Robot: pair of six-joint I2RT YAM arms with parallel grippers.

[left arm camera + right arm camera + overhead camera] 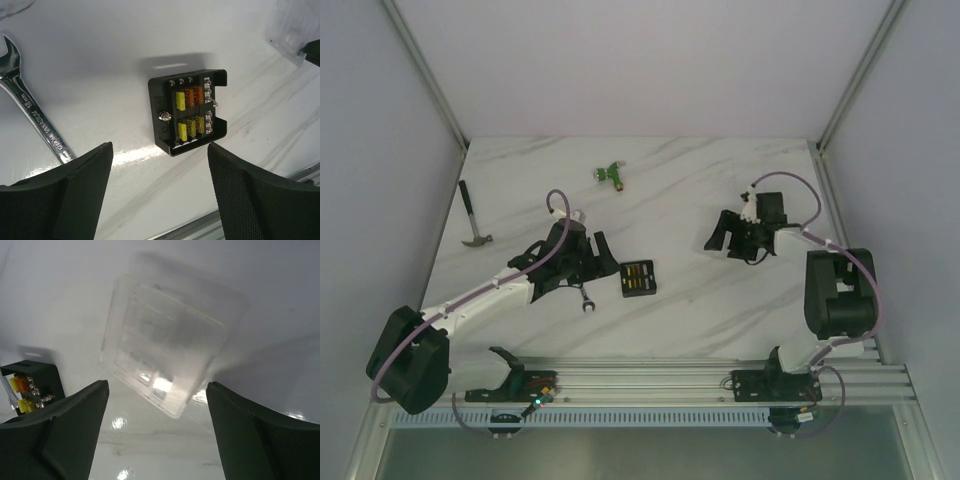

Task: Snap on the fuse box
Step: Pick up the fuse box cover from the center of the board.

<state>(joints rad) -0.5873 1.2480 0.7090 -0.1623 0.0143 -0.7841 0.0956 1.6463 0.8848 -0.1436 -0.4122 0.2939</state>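
The fuse box (638,278) is a small black square box that lies open on the white table, with orange and yellow fuses showing and no lid on it. In the left wrist view it (189,111) lies just ahead of my left gripper (160,152), which is open and empty. My left gripper (598,264) is just left of the box. The clear lid (165,345) lies flat on the table in front of my right gripper (156,388), which is open and empty. My right gripper (723,238) is to the right of the box. The box shows at the left edge (31,385).
A steel wrench (586,298) lies by my left gripper and shows in the left wrist view (35,115). A hammer (475,215) lies at the table's left edge. A green connector (611,174) lies at the back. A metal rail (700,380) runs along the near edge.
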